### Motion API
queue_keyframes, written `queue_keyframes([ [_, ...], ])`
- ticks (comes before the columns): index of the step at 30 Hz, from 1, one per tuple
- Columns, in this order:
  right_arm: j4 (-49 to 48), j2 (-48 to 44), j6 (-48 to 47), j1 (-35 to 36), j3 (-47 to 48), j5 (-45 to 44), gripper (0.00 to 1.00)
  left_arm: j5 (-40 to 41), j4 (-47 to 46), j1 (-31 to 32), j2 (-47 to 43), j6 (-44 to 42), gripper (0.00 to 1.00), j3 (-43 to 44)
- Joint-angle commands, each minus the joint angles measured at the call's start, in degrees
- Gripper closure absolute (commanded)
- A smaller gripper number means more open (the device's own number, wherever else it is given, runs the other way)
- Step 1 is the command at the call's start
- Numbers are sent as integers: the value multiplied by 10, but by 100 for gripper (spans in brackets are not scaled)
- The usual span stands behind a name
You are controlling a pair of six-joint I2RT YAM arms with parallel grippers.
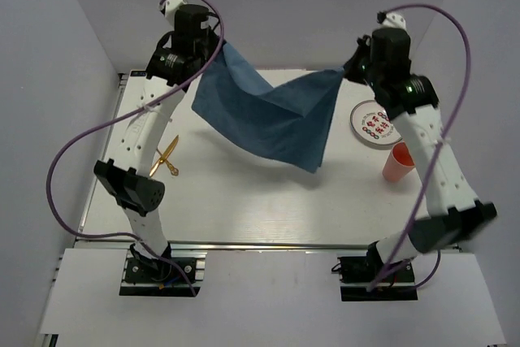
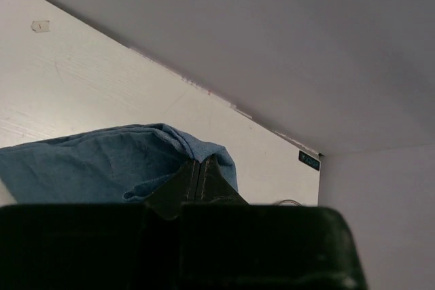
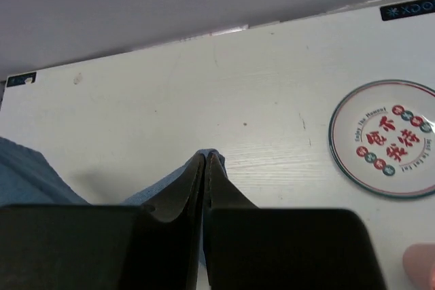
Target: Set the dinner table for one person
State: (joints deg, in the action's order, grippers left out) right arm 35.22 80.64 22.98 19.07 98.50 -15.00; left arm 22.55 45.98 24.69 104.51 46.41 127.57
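1. The left gripper (image 2: 199,168) has its fingers pressed together on one corner of the blue cloth (image 1: 268,119).
2. The right gripper (image 3: 206,161) pinches the opposite corner.
3. The cloth sags above the dinner table (image 1: 244,201), near its far edge.
4. A plate (image 1: 374,123) and a pink cup (image 1: 398,162) sit on the table's right side.

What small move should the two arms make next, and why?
Probably lower both together: the left pincer and right pincer each grip a corner of the cloth, which hangs sagging above the table.
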Motion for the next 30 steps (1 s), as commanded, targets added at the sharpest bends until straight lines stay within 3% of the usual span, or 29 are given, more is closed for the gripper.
queue_keyframes([
  [1,16,71,-39,-18,146,50,100,-95,-64,-53,21,-37,100,19],
  [5,46,186,-62,-42,338,113,100,-158,-138,-104,37,-38,100,19],
  [10,27,208,-67,-76,334,164,100,-224,-193,-151,52,-51,100,23],
  [13,9,183,-79,-84,240,166,100,-225,-194,-168,37,-56,100,-2],
  [15,-24,147,-75,-93,135,167,100,-225,-227,-168,12,-63,100,-93],
  [16,-38,135,-71,-95,97,169,100,-225,-249,-168,-30,-63,100,-143],
  [17,-61,110,-64,-95,63,170,100,-249,-273,-168,-56,-60,100,-259],
  [19,-85,66,-41,-95,-47,180,100,-253,-337,-162,-124,-37,100,-372],
  [20,-109,52,-33,-96,-119,189,100,-244,-352,-157,-145,-26,100,-472],
  [23,-149,-16,7,-94,-243,215,100,-240,-354,-157,-216,15,99,-594],
  [24,-179,-35,15,-96,-285,221,100,-238,-347,-152,-237,28,79,-664],
  [26,-207,-93,34,-95,-403,243,61,-216,-328,-152,-305,38,65,-729],
  [27,-225,-113,37,-95,-437,244,44,-213,-326,-152,-332,45,48,-790],
  [28,-230,-145,43,-94,-489,243,20,-209,-325,-152,-362,46,35,-817],
  [29,-236,-158,41,-95,-508,243,12,-204,-319,-152,-391,46,25,-839],
  [30,-237,-174,39,-93,-524,242,11,-197,-319,-152,-442,37,4,-868],
])
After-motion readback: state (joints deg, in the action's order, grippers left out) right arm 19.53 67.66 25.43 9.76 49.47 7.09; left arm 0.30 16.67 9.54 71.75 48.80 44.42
